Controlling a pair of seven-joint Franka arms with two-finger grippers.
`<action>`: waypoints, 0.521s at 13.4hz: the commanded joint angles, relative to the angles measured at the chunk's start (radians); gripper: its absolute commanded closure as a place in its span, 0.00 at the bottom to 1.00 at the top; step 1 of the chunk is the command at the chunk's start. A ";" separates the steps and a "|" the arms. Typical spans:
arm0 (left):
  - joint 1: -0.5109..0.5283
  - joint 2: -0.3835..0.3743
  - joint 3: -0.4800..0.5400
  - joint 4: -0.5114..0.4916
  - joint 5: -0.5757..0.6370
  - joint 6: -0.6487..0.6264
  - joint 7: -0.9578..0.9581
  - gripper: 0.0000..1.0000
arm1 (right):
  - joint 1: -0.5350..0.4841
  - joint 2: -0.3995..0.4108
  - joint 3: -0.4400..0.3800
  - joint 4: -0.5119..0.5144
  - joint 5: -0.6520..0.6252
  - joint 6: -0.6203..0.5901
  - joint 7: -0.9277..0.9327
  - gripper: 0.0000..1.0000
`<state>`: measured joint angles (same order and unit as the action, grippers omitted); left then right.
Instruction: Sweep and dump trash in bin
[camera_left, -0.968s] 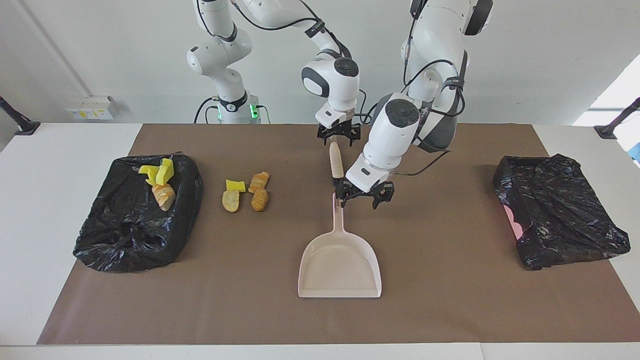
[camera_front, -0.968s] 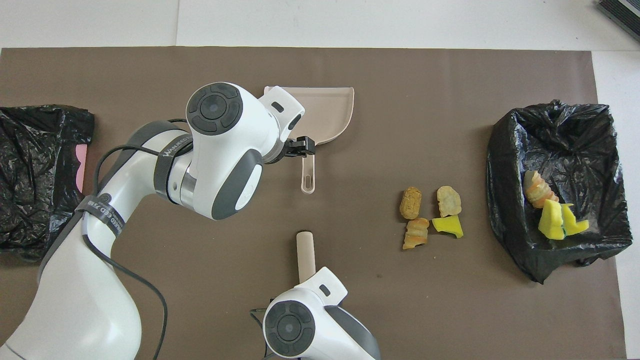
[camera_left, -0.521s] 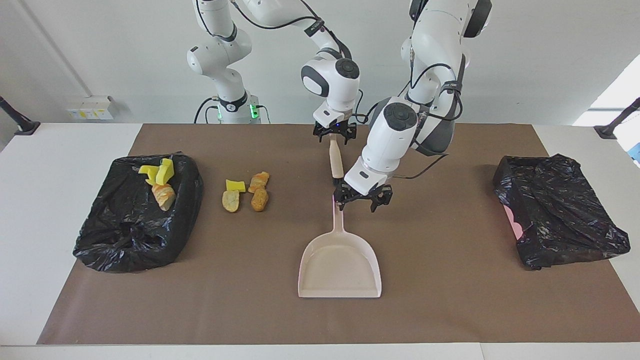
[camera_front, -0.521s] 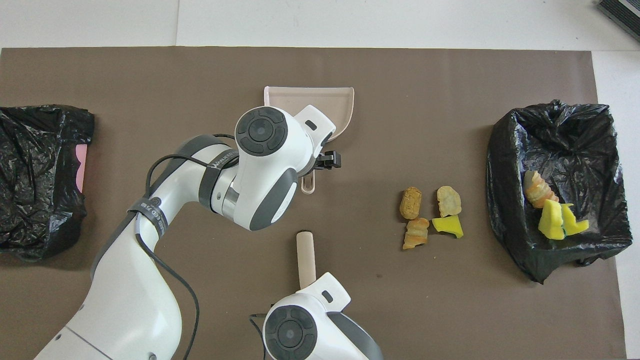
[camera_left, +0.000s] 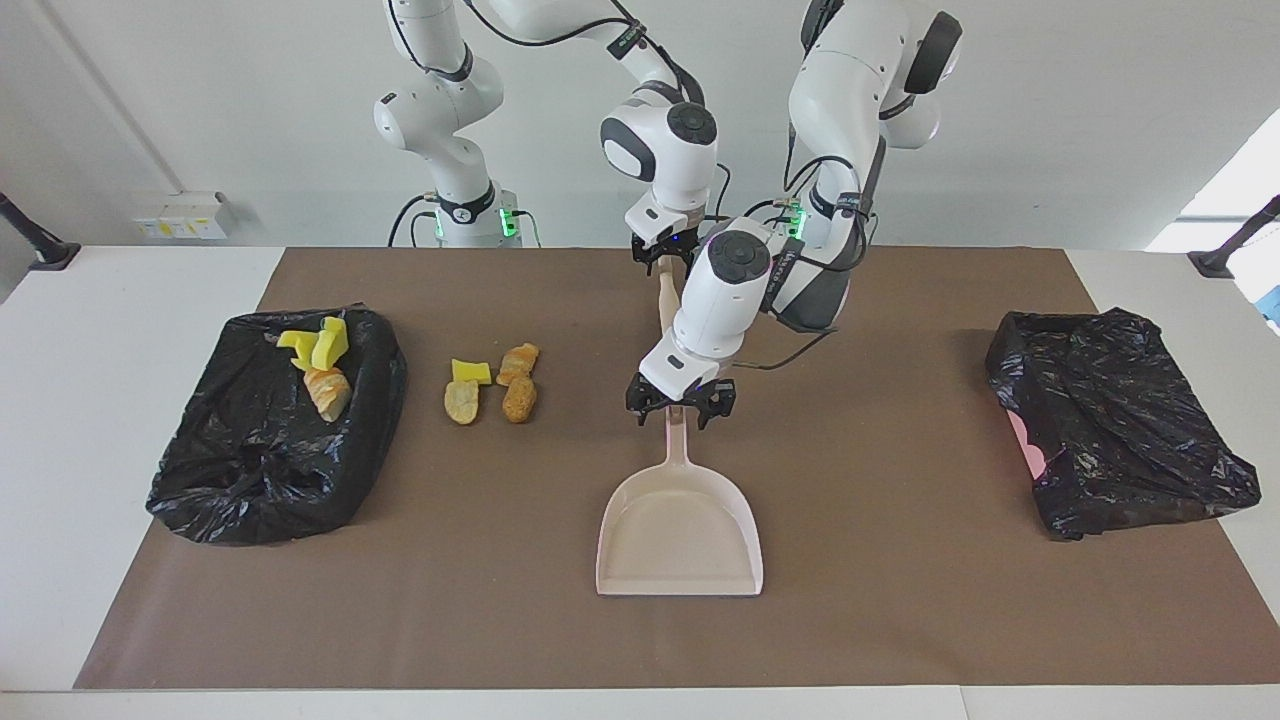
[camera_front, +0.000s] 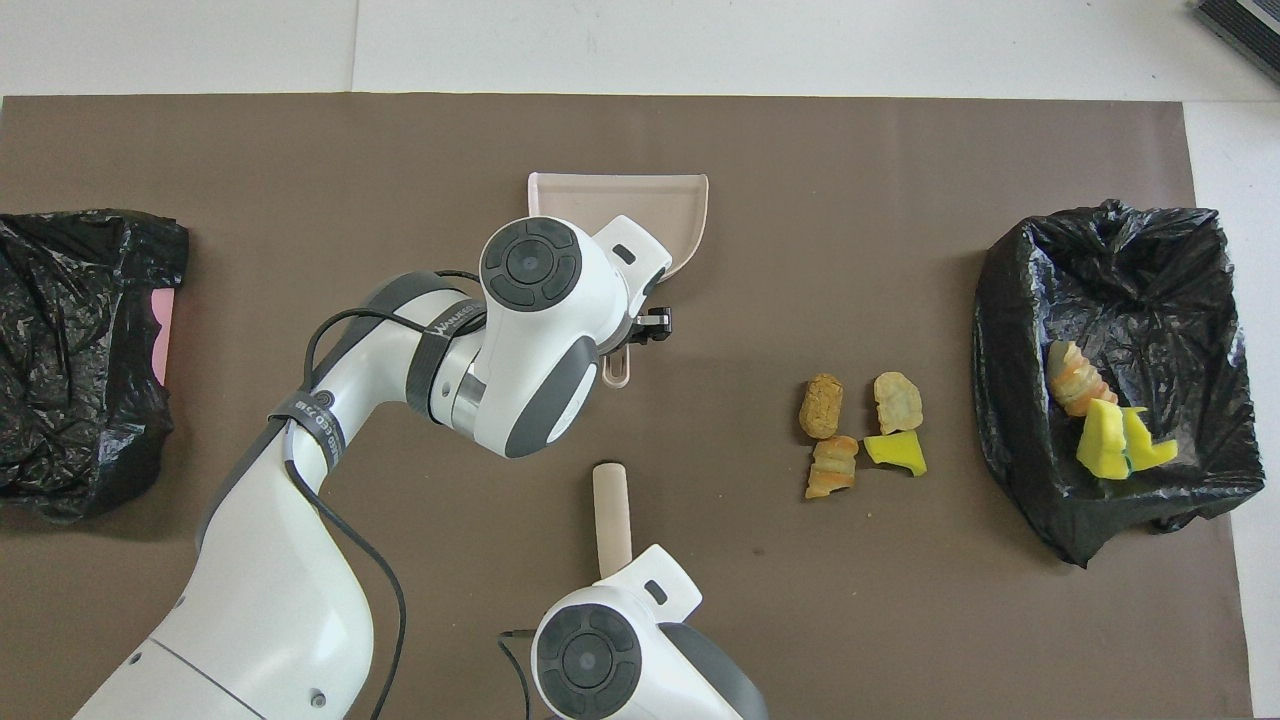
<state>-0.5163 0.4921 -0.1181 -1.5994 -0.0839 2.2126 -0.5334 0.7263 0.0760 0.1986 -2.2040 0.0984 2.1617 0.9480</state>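
Shifted over dustpan (camera_left: 680, 525) handle: left gripper (camera_left: 680, 398), jaws open astride. Right gripper (camera_left: 665, 256) at 12 o'clock, jaws closing on brush handle (camera_left: 667, 312).

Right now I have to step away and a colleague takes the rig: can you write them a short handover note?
Left pincer: open, straddling the dustpan handle, not yet gripping.
Right pincer: at the near end of the brush handle; grip unclear.
Dustpan lies flat mid-table, mouth facing away from the robots.
Four pieces of trash sit loose on the mat, between the dustpan and the bin at the right arm's end.
Done: three pieces are already in that bin.
Left: grip both tools, sweep the four pieces into the dustpan, dump them in the bin.
A second bag sits at the left arm's end.
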 joint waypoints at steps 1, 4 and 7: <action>-0.001 0.000 0.008 0.019 -0.002 -0.051 -0.002 1.00 | -0.013 -0.019 0.002 -0.022 0.047 -0.009 -0.057 0.71; 0.033 -0.049 0.023 0.018 0.007 -0.125 0.153 1.00 | -0.013 -0.021 0.001 -0.017 0.047 -0.052 -0.055 1.00; 0.097 -0.098 0.025 0.012 0.007 -0.200 0.376 1.00 | -0.060 -0.065 -0.001 -0.011 0.047 -0.115 -0.063 1.00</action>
<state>-0.4505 0.4395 -0.0951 -1.5832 -0.0809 2.0641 -0.2575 0.7158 0.0654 0.1956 -2.2076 0.1133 2.0966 0.9300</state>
